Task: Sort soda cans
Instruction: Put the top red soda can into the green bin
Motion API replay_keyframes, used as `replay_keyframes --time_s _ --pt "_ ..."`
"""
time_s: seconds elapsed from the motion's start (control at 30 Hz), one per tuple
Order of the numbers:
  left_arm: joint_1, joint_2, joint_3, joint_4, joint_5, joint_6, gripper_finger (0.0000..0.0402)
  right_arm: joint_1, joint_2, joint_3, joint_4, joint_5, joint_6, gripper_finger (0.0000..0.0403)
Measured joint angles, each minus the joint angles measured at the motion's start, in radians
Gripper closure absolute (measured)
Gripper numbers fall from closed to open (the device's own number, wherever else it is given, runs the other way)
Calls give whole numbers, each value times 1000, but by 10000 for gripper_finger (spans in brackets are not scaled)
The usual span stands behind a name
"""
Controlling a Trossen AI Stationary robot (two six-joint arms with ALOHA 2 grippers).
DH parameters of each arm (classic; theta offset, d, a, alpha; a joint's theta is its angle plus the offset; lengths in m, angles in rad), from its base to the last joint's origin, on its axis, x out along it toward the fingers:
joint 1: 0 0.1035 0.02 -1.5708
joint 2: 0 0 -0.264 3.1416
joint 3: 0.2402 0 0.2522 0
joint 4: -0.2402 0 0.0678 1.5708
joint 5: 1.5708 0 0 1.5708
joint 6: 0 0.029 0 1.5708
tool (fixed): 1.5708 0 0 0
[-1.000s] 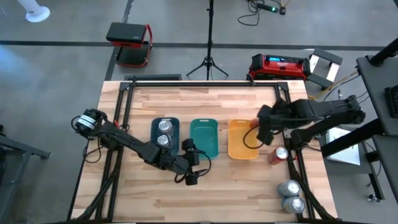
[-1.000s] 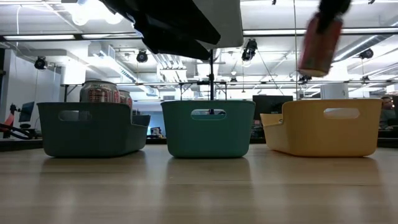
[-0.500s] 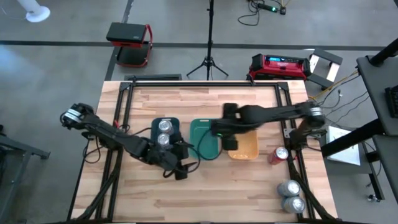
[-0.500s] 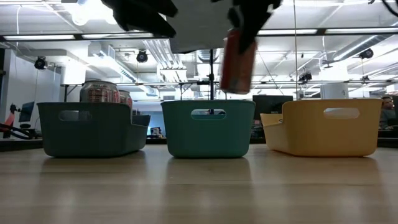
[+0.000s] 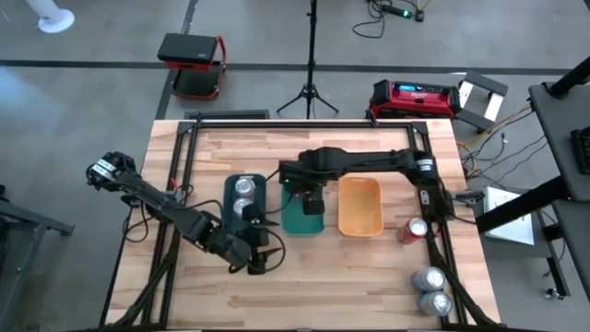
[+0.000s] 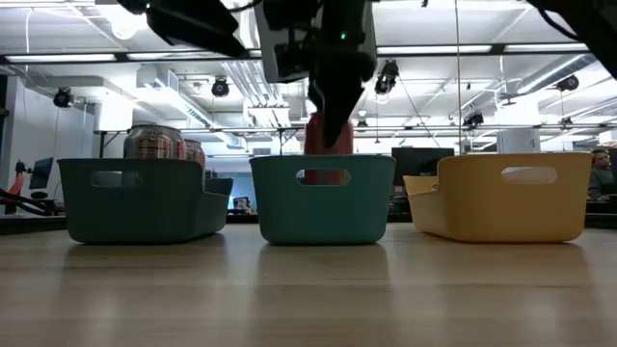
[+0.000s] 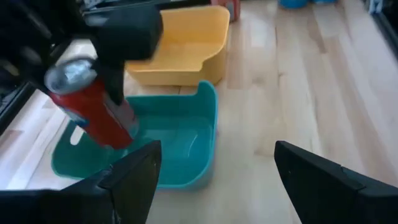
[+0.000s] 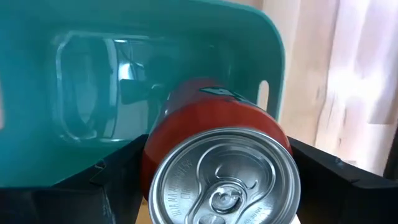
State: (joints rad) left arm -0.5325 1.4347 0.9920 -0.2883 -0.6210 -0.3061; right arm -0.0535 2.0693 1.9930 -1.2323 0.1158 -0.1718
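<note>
Bright ceiling lamps shine above my tabletop, which reflects them softly. Near the lamps my arm looks dark. My red can shows blurred, with glare on top.

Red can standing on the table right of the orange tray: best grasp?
Grip the red can across its round side wall, around mid-body, descending from above. It stands upright with its top up, the orange tray left of it and silver cans nearer the front, so above looks clearest.

- Can in my right gripper was red, silver top.
- Tray under it was green-teal.
- Next tray read orange-yellow.
- Third tray was dark teal.
- Tabletop was light wood.
</note>
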Motion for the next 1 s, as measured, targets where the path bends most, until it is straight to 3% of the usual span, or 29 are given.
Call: replay_keyframes --time_s 0.5,0.6,0.8,1.0 --pt "-3 18 0 -26 2 -21 114 -24 61 -14 36 -24 24 96" --pt "-3 18 0 -27 2 -21 114 -29 61 -14 47 -73 30 85" --pt "-3 18 0 -26 4 -25 114 -36 73 -14 44 -62 42 54" --pt "-3 18 0 -26 3 -27 114 -37 66 -15 90 -63 42 52"
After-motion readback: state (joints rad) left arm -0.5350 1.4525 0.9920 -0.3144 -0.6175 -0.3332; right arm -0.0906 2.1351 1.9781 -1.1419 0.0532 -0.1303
